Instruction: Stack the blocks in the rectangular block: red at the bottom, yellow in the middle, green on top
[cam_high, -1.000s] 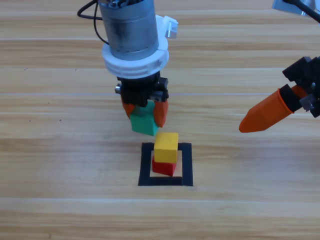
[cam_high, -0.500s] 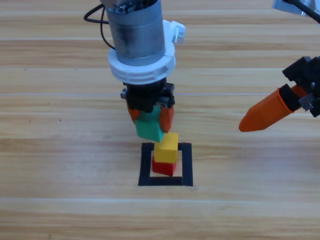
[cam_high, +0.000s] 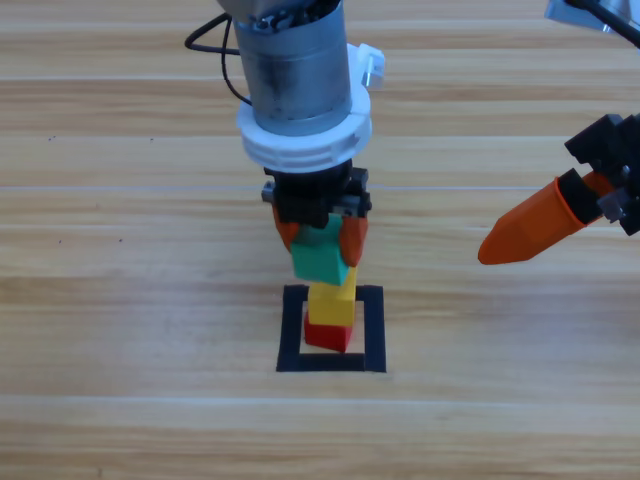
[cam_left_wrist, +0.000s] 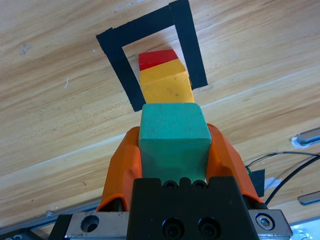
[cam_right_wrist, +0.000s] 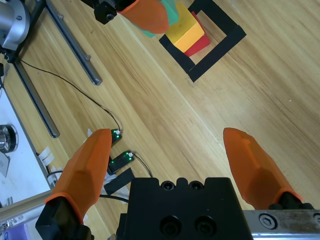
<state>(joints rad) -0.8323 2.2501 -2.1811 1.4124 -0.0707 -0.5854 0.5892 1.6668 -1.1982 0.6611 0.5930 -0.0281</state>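
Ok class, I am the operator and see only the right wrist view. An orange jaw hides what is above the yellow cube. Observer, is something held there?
Observer: Yes. In the left wrist view the left pincer is shut on the small matte teal-green cube.
Operator: Is it lined up?
Observer: From above it hangs over the small matte yellow cube; I cannot tell whether they touch.
Operator: And the base?
Observer: The high view shows the small red cube lowest, inside all four sides of the black tape square.
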